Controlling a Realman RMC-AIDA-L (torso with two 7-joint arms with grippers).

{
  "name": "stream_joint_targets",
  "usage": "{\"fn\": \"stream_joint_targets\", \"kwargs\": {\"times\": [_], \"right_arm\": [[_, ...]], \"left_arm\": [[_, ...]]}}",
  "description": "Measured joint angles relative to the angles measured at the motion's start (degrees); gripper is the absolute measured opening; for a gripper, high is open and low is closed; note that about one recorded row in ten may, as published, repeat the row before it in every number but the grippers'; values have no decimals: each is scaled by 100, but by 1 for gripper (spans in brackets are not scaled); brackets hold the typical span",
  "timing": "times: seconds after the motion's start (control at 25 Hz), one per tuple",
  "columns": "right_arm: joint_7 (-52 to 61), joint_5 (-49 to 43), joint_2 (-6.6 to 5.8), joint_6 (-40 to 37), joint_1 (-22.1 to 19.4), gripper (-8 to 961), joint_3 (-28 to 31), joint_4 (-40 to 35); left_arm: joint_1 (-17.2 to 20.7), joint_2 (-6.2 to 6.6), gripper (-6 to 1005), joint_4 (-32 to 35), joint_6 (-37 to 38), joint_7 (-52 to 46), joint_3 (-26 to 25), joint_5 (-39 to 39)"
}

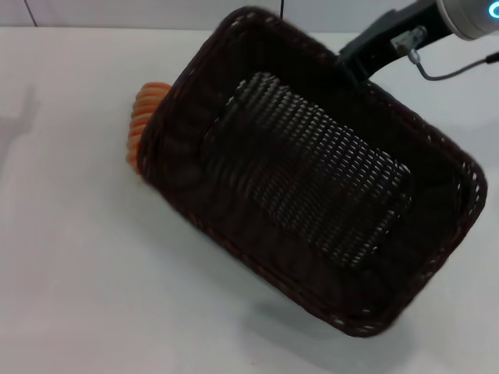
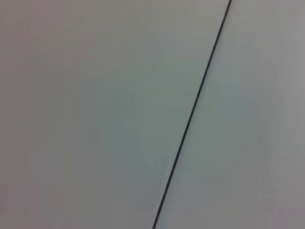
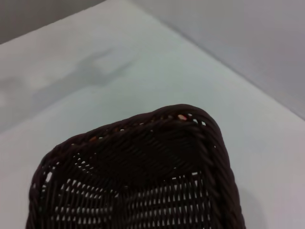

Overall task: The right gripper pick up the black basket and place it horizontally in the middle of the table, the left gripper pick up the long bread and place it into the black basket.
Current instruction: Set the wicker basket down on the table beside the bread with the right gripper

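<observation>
The black basket [image 1: 312, 171] is held up off the table [image 1: 78, 257] and tilted towards the camera, its long side running diagonally from far left to near right. My right gripper [image 1: 357, 56] grips its far rim at the upper right. The basket's far end also shows in the right wrist view [image 3: 143, 181] above the white table [image 3: 119, 71]. The long bread [image 1: 143, 117] lies on the table just left of the basket, and most of its ridged orange length shows; its right edge is hidden behind the basket. The left gripper is out of view.
The basket's shadow falls on the table below its near edge [image 1: 257, 327]. The left wrist view shows only a plain pale surface crossed by a thin dark line [image 2: 190, 119]. The table's far edge [image 1: 93, 28] runs along the top.
</observation>
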Motion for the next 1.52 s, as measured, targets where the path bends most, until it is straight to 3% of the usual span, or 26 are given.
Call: {"fn": "stream_joint_targets", "kwargs": {"times": [0.24,0.4,0.52,0.64,0.8,0.84,1.0,1.52], "right_arm": [[-842,58,-26,564,519,173,137,-269],[-1433,114,-112,900,907,173,287,-690],[-1906,116,-234,1028,1253,172,407,-1290],[-2166,89,-256,1074,1370,172,418,-1511],[-2517,-31,-255,1128,1546,172,366,-1724],[-2585,-92,-249,1121,1579,172,348,-1777],[-2739,-171,-226,1028,1585,173,231,-1963],[-2790,-233,-105,203,1745,170,-223,-2283]], "left_arm": [[39,-62,711,-80,-92,10,-161,-1],[76,-124,710,-233,-258,22,-163,-4],[88,-213,709,-403,-479,104,-163,-3],[70,-335,709,-465,-570,254,-186,-2],[-4,-465,708,-472,-628,396,-227,-2],[-90,-555,708,-473,-649,481,-234,-3],[-275,-653,707,-476,-698,627,-209,-1],[-690,-685,704,-361,-717,663,54,-1]]}}
